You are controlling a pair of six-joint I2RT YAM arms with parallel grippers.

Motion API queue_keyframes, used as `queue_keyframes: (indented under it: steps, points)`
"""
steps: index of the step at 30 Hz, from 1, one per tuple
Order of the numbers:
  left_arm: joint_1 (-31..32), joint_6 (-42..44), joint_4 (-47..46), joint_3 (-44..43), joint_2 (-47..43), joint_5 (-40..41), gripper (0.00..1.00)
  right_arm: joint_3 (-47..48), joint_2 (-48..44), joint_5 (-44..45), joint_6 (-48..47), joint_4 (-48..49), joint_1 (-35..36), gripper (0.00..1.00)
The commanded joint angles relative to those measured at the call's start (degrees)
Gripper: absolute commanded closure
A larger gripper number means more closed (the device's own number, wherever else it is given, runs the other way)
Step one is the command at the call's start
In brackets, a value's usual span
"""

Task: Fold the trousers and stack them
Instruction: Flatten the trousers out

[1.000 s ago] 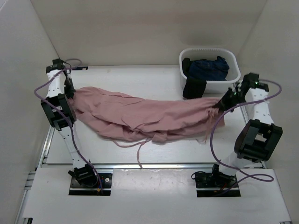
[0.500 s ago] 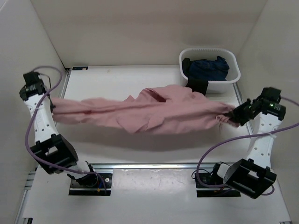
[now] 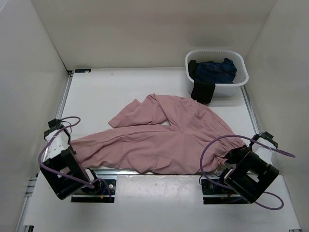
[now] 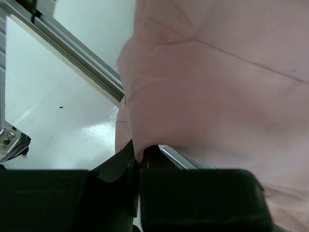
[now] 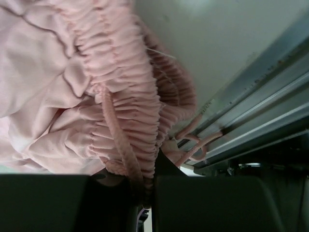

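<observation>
Left gripper (image 4: 137,164) was pinched shut on a leg end and right gripper (image 5: 145,188) on the gathered waistband (image 5: 120,111), both low at the table (image 3: 106,92) front, so the trousers (image 3: 164,140) lay stretched flat there, ready to fold I'd guess.

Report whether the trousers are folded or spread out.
Spread, not folded: the trousers lie loosely across the table, one leg angled back.
</observation>
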State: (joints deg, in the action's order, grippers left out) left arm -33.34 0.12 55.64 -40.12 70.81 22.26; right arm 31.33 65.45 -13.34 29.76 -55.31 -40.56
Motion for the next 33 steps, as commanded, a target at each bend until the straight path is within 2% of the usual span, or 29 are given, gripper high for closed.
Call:
queue_keyframes:
  steps: [1, 3, 8, 9, 10, 11, 13, 14, 16, 18, 19, 23, 27, 33]
  points:
    - [-1.1, -0.1, -5.8, -1.4, -2.0, 1.7, 0.82, 1.4, 0.6, -0.9, -3.4, 3.5, -0.7, 1.0]
    - [-1.7, -0.1, -5.8, -3.1, -2.0, 2.3, 0.82, 3.5, 0.0, 1.8, -3.4, 1.9, -0.7, 1.0]
    - [-4.5, -0.1, -10.0, 0.0, -1.4, 8.9, 0.67, 4.7, -1.1, 5.8, -2.2, 0.8, -1.3, 1.0]
    - [-5.1, -0.1, -10.0, 0.9, -1.4, 9.7, 0.61, 4.7, -1.1, 6.6, -2.2, 0.8, -2.1, 1.0]
    - [-5.1, -0.1, -10.0, 1.7, -0.8, 10.8, 0.44, 4.7, -1.1, 6.6, -1.6, 0.8, -2.8, 0.95]
    - [-6.5, -0.1, -10.0, 2.3, -0.8, 12.3, 0.36, 4.7, -1.1, 7.1, -1.5, 0.8, -2.8, 0.92]
    - [-7.1, -0.1, -9.2, 0.8, -2.2, 12.3, 0.25, 6.9, 0.3, 8.2, -1.5, 0.3, -2.8, 0.89]
    - [-7.1, -0.1, -8.2, -1.3, -3.0, 8.9, 0.17, 7.7, 0.3, 8.9, -1.5, 0.3, -2.8, 0.87]
    - [-7.1, -0.1, -3.8, -9.9, -3.7, 4.4, 0.1, 8.8, 1.8, 10.1, -1.5, -0.3, -2.8, 0.85]
    - [-7.1, -0.1, -1.2, -15.3, -1.5, -1.3, 0.08, 9.5, 2.6, 10.1, -1.5, -0.3, -2.8, 0.83]
    - [-7.1, -0.1, 0.2, -18.6, -0.1, -2.0, 0.08, 9.5, 3.1, 10.6, -1.5, 0.3, -2.8, 0.83]
    - [-5.8, -0.1, 0.2, -22.6, 10.6, -4.1, 0.08, 10.1, 4.4, 10.6, -2.7, 0.3, -2.8, 0.83]
    - [-5.2, -0.1, 2.7, -27.9, 15.8, -6.9, 0.11, 11.3, 4.9, 10.6, -3.2, 0.3, -2.8, 0.83]
    - [-2.4, -0.1, 2.0, -25.6, 19.8, -9.9, 0.08, 11.3, 6.0, 11.1, -3.2, 0.3, -2.8, 0.83]
